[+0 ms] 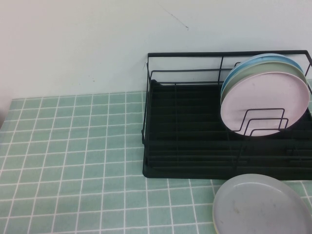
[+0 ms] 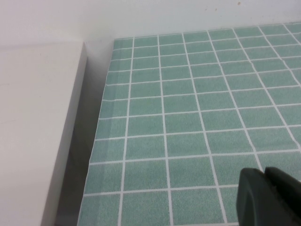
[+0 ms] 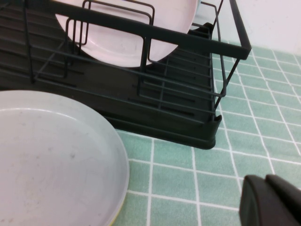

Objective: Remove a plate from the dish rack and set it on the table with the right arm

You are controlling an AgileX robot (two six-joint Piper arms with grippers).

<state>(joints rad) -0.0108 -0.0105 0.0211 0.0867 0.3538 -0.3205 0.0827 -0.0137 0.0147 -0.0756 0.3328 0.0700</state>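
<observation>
Neither gripper shows in the high view. What we see there is the dish rack point(image 1: 195, 131), a black wire frame on a black tray base, standing on the table point(image 1: 73, 161) of mint-green tiles at the right and far side, close to the white wall. The plate point(image 1: 263, 102), pale pink, stands on edge at the rack's right end, leaning back against a pale green plate point(image 1: 253, 68) and a blue plate point(image 1: 246, 62) behind it. Three upright wire loops point(image 1: 263, 122) cross the lower part of its face. On the table just in front of the rack, at the right, a grey plate point(image 1: 261, 204) lies flat, with a yellowish rim peeking out from under it.

From the left wrist view, we see the left gripper point(image 2: 265, 197) as two dark fingertips pressed together with only a thin seam between them, so it is closed on nothing. It hangs above bare tiles near the table's left edge, beside a white ledge point(image 2: 37, 122).

From the right wrist view, the right gripper point(image 3: 268, 200) also shows two dark tips drawn together, closed and empty. It sits low over the tiles near the rack's outer corner, just beside the grey plate. The pink plate stands in the rack beyond, behind the wire loops, well apart from this gripper.
</observation>
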